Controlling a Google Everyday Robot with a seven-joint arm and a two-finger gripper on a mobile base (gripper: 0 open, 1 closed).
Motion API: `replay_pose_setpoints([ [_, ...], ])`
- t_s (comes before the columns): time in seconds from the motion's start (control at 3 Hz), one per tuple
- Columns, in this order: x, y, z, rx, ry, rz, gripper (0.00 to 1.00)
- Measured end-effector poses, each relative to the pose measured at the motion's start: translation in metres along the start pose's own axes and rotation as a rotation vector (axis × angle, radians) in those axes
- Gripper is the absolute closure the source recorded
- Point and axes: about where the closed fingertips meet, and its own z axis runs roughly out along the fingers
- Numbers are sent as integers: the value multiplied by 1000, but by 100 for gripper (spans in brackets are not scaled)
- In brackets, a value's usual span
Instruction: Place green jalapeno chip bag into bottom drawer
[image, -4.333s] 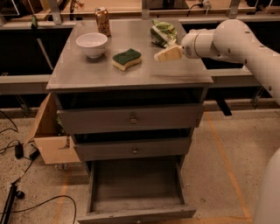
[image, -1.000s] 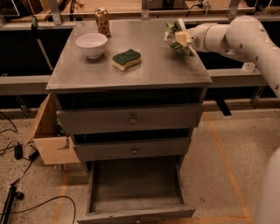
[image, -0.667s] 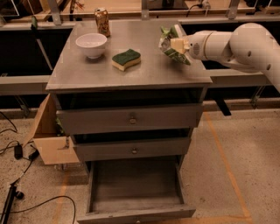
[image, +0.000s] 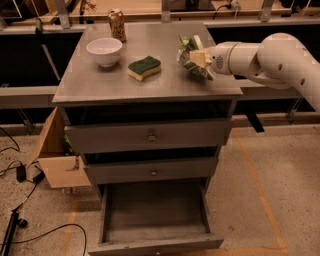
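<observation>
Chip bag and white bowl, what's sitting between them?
Camera view: the sponge lies on the cabinet top between the bowl and the chip bag, held by the tool at the right.

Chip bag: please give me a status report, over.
Pincer shut on chip bag, over right side of cabinet top. Bottom drawer open below, bag not yet in. Sponge and bowl sit left, out of the way.
</observation>
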Motion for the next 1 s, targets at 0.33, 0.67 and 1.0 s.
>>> replay_pose_setpoints([
  [0.33, 2, 21, -8, -31, 12, 35, 100],
  [0.67, 4, 52, -31, -34, 26, 126, 100],
  [1.0, 18, 93, -61, -19, 85, 270, 100],
])
